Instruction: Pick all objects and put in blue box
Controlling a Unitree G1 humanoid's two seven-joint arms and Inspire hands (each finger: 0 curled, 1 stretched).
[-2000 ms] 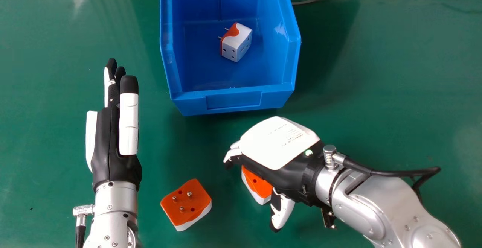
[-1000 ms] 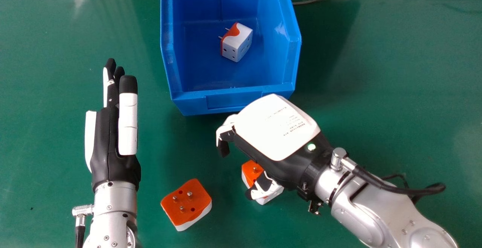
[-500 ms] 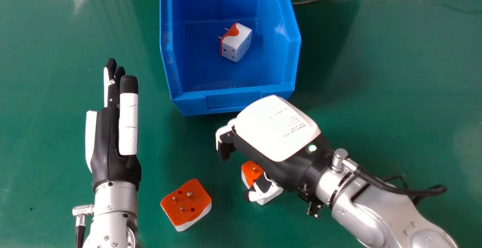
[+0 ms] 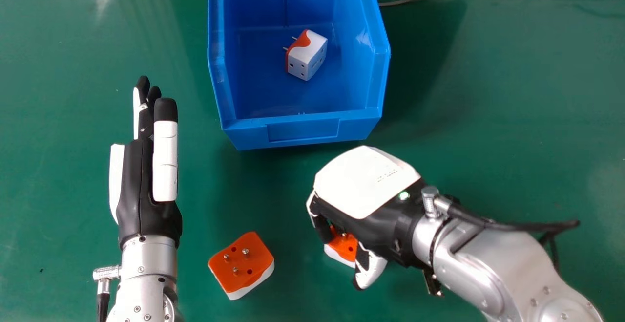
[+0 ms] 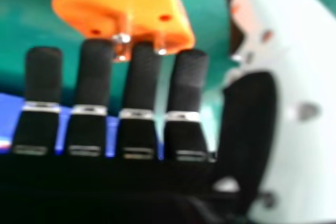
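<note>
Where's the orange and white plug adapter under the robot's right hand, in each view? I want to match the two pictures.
Head view: the plug adapter is right of centre, toward the near edge, partly hidden beneath the right hand.
Right hand view: the plug adapter is just beyond the fingertips, its orange pin side showing.
Shared landmark: the right hand's thumb, close to the adapter in the head view and large in the right hand view.

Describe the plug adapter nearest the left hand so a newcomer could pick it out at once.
From the blue box, come down the green table toward the robot. Right of the left hand lies an orange-and-white plug adapter, metal pins up. Unlike the boxed adapter and the partly hidden adapter under the right hand, it lies uncovered on the table.
</note>
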